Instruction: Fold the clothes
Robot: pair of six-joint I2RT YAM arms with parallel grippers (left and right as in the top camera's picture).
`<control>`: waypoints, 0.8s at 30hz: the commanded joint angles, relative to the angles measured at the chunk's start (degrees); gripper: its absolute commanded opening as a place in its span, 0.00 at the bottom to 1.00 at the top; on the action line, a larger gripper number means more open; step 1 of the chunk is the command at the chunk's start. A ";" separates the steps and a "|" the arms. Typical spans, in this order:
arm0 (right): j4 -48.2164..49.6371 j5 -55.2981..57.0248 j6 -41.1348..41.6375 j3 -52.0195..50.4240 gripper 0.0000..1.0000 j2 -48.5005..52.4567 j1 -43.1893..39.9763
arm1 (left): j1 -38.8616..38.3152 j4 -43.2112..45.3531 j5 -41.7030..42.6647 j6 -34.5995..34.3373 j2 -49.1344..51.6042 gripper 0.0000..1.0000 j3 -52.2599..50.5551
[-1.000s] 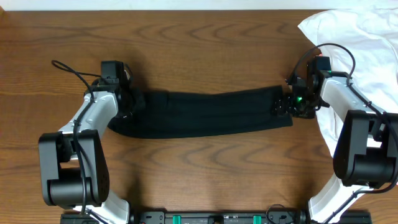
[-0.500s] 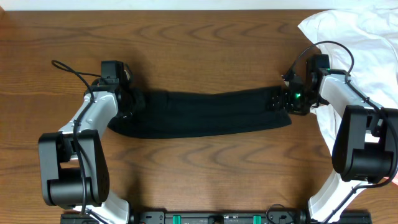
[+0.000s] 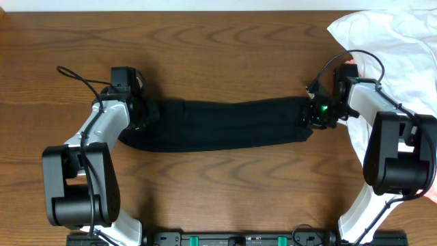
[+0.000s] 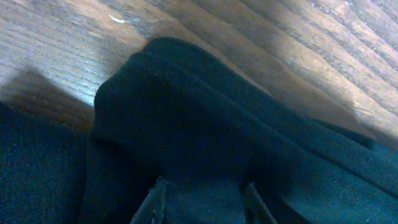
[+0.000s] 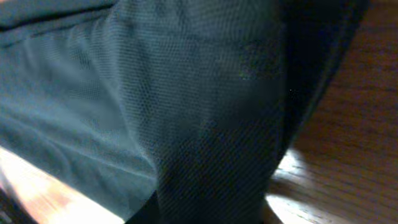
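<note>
Black garment (image 3: 218, 125): long strip across bench (image 3: 218, 48) middle. Left hand (image 3: 145, 113) hovers part open over left end. Right hand (image 3: 309, 115) on right end; closing on it, fabric fills its camera.
</note>
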 commanded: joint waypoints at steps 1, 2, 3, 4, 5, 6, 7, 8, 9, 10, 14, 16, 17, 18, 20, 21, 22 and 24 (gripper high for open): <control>0.04 2.95 0.59 -1.81 0.07 2.86 1.07 | 0.09 -0.55 -0.92 0.31 0.85 0.43 0.61; 0.13 3.23 1.14 -1.81 0.03 2.86 0.98 | 0.09 -0.55 -0.92 0.31 0.85 0.43 0.61; 0.26 3.32 1.64 -1.81 0.01 2.86 0.87 | 0.09 -0.57 -0.92 0.31 0.85 0.43 0.61; 0.33 3.34 2.03 -1.81 0.01 2.86 0.74 | 0.09 -0.59 -0.92 0.31 0.85 0.43 0.61; 0.50 3.32 2.32 -1.81 0.01 2.86 0.50 | 0.09 -0.61 -0.92 0.31 0.85 0.43 0.61; 0.68 3.34 2.54 -1.81 0.01 2.86 0.24 | 0.09 -0.66 -0.92 0.31 0.85 0.43 0.61; 0.79 3.32 2.73 -1.79 0.01 2.84 -0.07 | 0.09 -0.76 -0.92 0.31 0.85 0.43 0.61; 0.98 3.34 3.17 -1.75 0.01 2.84 -0.37 | 0.09 -0.81 -0.92 0.31 0.85 0.43 0.61; 1.16 3.34 3.56 -1.75 0.01 2.84 -0.59 | 0.09 -0.85 -0.92 0.28 0.85 0.43 0.61; 1.29 3.34 3.72 -1.64 0.01 2.80 -0.83 | 0.09 -0.96 -0.92 0.31 0.85 0.43 0.61; 1.27 3.82 3.72 -0.76 0.01 1.25 -1.77 | 0.09 -1.22 -0.92 0.31 0.85 0.43 0.61; 1.27 4.63 3.72 -0.39 0.01 -0.35 -2.16 | 0.09 -1.49 -0.87 0.28 0.85 0.43 0.61; 1.27 4.76 3.72 -0.17 0.01 -1.40 -2.43 | 0.09 -1.79 0.07 0.33 0.83 0.47 0.61; 1.20 4.87 3.69 -0.02 0.01 -2.40 -2.58 | 0.09 -1.97 1.66 0.37 0.70 0.52 0.61; 0.96 5.01 3.69 0.07 0.01 -4.35 -3.04 | 0.09 -2.34 6.40 1.84 -0.02 0.56 0.61; 0.81 5.03 3.69 0.07 0.01 -4.98 -3.28 | 0.09 -2.49 7.23 1.81 -0.55 0.56 0.61; 0.63 5.03 3.69 0.07 0.01 -5.44 -3.50 | 0.09 -2.51 7.85 1.79 -1.22 0.57 0.61; 0.13 6.12 3.69 0.09 0.01 -6.19 -3.98 | 0.09 -2.51 7.87 1.79 -2.97 0.59 0.61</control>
